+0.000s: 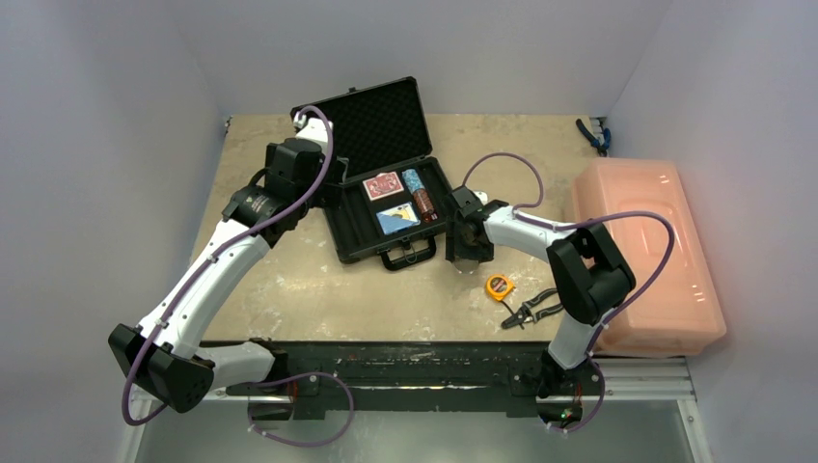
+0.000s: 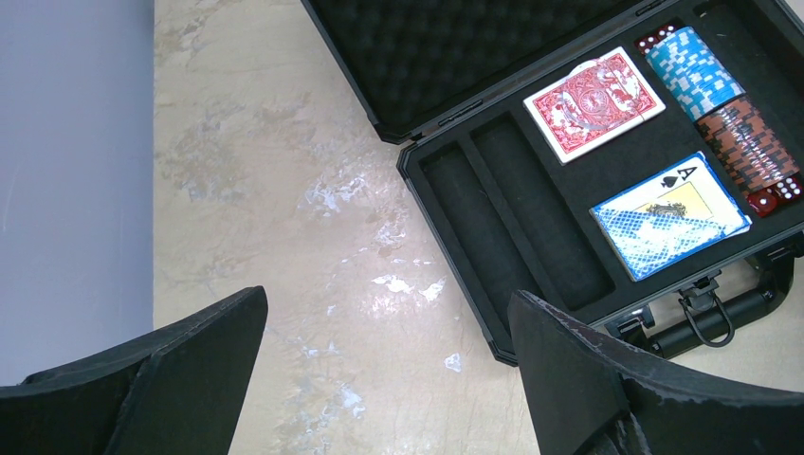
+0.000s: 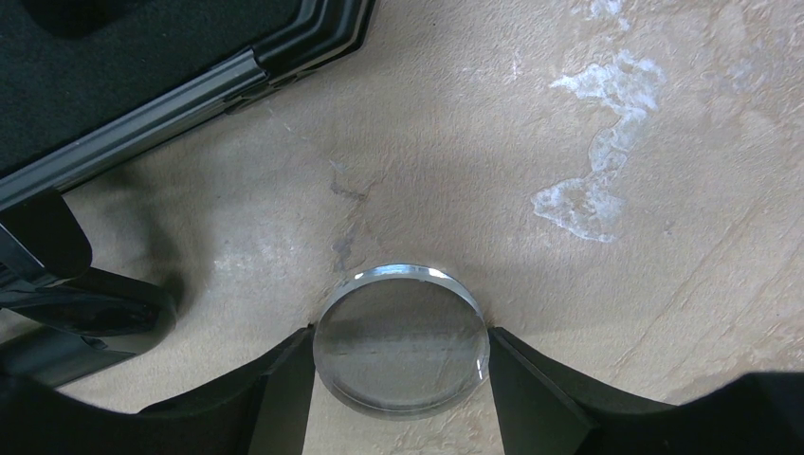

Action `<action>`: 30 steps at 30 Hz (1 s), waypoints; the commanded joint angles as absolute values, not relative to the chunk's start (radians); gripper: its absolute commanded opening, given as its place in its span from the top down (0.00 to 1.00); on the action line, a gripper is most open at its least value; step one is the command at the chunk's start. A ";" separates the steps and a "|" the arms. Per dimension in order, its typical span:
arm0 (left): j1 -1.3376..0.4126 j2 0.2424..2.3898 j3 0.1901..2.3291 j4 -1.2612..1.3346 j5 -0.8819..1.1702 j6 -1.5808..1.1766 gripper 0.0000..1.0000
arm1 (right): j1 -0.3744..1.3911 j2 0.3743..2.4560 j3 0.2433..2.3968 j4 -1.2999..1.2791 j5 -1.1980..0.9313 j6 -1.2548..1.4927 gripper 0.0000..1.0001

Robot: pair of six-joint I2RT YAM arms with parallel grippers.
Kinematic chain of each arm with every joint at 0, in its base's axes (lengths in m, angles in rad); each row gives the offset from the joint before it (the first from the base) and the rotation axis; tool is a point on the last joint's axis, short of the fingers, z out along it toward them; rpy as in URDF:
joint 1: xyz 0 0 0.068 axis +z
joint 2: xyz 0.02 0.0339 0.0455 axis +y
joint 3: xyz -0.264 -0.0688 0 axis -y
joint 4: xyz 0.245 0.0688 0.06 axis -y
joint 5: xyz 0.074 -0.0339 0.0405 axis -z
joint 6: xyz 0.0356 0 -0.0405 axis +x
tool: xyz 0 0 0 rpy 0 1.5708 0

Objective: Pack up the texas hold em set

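Two arms work over a beige desk (image 1: 289,299). The black briefcase (image 1: 376,121) lies open at mid-desk, lid propped up on the far side, handle (image 1: 405,256) toward the arm bases.

Inside the foam base, the red deck (image 1: 383,185) sits in the far card slot and the blue deck (image 1: 397,219) in the near one, showing an ace of spades. To their right runs a row of chips on edge, w/ the light-blue chip stack (image 2: 692,66) farther and the brown chip stack (image 2: 754,142) nearer. A red die (image 2: 773,197) sits at the near end of that row and another at the far end. Two long slots run along the left of the base.

R jaws sit low, just right of the case's near right corner, beside the handle. In the wrist view both R fingers (image 3: 275,389) press opposite edges of a clear disc (image 3: 400,346), so the R jaws are partway closed and clamped on it. The disc lies flat; whether it rests on the desk or is just off it can't be told.

L jaws hang above bare desk left of the case, spread fully wide, nothing btw the L fingers (image 2: 578,370).

Off-task items:
- orange-yellow tape measure (image 1: 498,285) and black-handled pliers (image 1: 529,311), near the R arm's elbow
- pink plastic tub (image 1: 641,256), at the right side
- blue-handled pliers (image 1: 593,135), at the far right corner
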State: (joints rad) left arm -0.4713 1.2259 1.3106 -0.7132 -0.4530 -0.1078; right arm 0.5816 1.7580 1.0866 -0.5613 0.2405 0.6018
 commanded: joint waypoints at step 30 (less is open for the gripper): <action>-0.468 1.206 1.319 -0.694 -0.448 -0.086 0.02 | 0.580 1.456 1.065 -0.478 0.257 0.533 1.00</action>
